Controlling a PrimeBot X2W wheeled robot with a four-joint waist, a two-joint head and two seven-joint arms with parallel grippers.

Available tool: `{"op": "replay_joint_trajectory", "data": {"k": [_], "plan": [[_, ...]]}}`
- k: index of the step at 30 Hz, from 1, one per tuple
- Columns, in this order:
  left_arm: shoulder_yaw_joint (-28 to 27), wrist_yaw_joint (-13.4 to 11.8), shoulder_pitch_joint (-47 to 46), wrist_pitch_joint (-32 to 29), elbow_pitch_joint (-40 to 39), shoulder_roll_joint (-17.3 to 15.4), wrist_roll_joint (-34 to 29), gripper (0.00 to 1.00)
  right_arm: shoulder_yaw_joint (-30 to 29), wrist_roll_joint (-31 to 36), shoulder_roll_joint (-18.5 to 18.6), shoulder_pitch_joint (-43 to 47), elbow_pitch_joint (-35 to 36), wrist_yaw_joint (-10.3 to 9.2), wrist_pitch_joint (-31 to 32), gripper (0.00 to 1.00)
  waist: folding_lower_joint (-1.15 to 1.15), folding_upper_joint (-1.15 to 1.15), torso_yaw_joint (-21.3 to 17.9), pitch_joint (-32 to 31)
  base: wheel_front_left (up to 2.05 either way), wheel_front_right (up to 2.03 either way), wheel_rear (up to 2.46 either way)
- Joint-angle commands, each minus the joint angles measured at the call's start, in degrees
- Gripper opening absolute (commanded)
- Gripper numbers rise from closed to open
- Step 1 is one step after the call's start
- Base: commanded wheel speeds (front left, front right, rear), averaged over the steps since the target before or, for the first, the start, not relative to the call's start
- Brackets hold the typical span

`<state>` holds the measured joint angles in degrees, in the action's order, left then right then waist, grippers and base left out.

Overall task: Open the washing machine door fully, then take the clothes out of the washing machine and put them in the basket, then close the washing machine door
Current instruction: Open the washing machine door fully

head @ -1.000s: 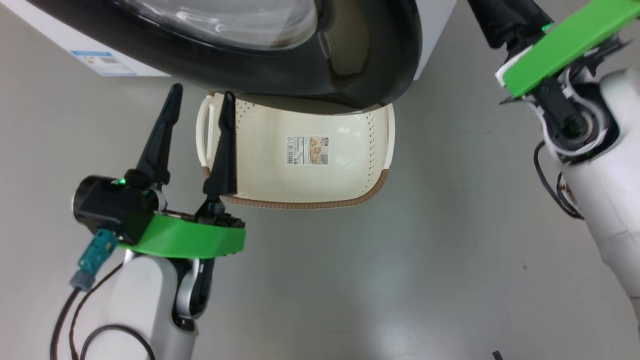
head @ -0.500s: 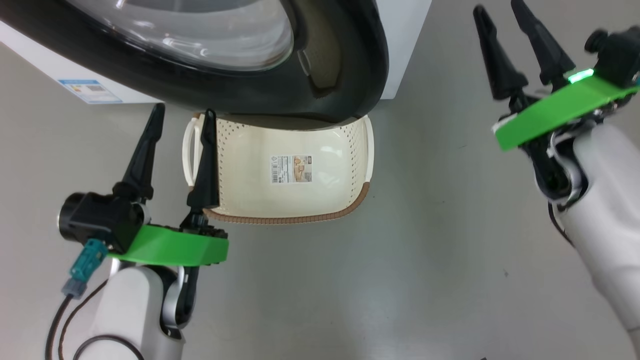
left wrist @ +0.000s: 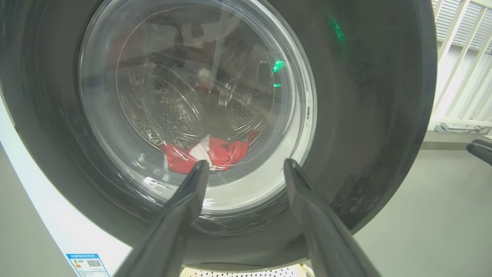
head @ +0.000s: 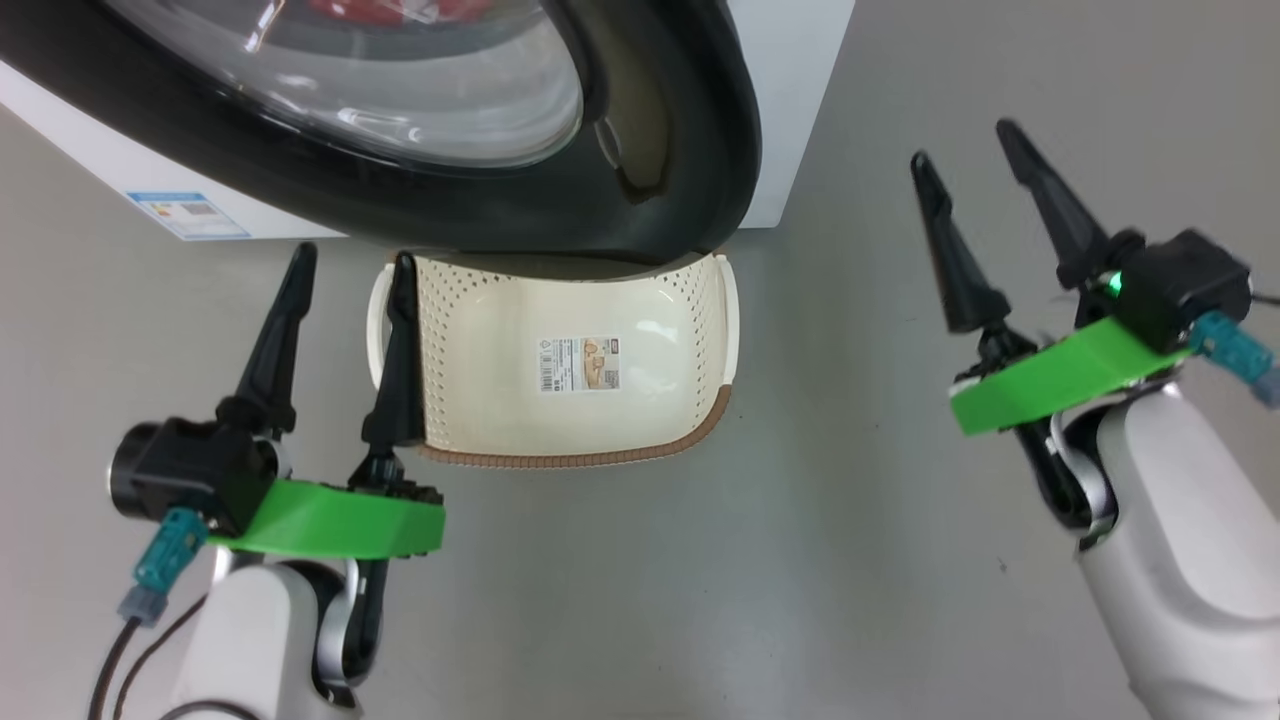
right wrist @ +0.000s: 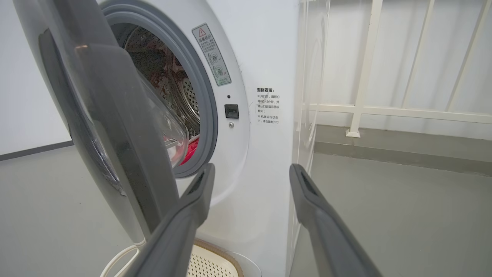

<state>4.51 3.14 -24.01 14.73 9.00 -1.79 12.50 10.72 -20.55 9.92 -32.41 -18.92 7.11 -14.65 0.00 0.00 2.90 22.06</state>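
The left arm [head: 255, 640] and right arm [head: 1170, 560] hover apart, jaws spread wide.

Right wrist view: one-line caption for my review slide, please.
Open right gripper faces the washing machine, door partly open, red clothes in the drum, basket at its foot.

The clothes [left wrist: 226, 152] are red with white; the basket [head: 480, 390] cream, brown-rimmed.

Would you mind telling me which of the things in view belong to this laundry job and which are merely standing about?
Belonging to the job:
- washing machine door, partly open
- washing machine
- clothes, red and white, still inside
- basket, empty, below the door

Just standing about:
- white railing
- warning sticker
- blue label sticker
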Motion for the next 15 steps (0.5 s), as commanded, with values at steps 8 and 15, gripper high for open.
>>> {"op": "replay_joint_trajectory", "data": {"k": [8, 15], "plan": [[-1.7, 0.1, 2.4, 0.3, -2.5, -1.1, 0.3, 1.00, -2.1, 3.6, -1.8, 6.8, 5.3, 0.37, -0.3, 1.00, 0.00, 0.00, 0.1, -1.0, 0.00, 0.00, 0.00], [-1.5, 0.2, 3.2, 0.3, -2.9, -1.1, 0.1, 1.00, -3.2, 4.1, -2.7, 10.9, 8.6, 0.37, -0.3, 1.00, 0.00, 0.00, 0.2, -1.5, 0.00, 0.00, 0.00]]}}
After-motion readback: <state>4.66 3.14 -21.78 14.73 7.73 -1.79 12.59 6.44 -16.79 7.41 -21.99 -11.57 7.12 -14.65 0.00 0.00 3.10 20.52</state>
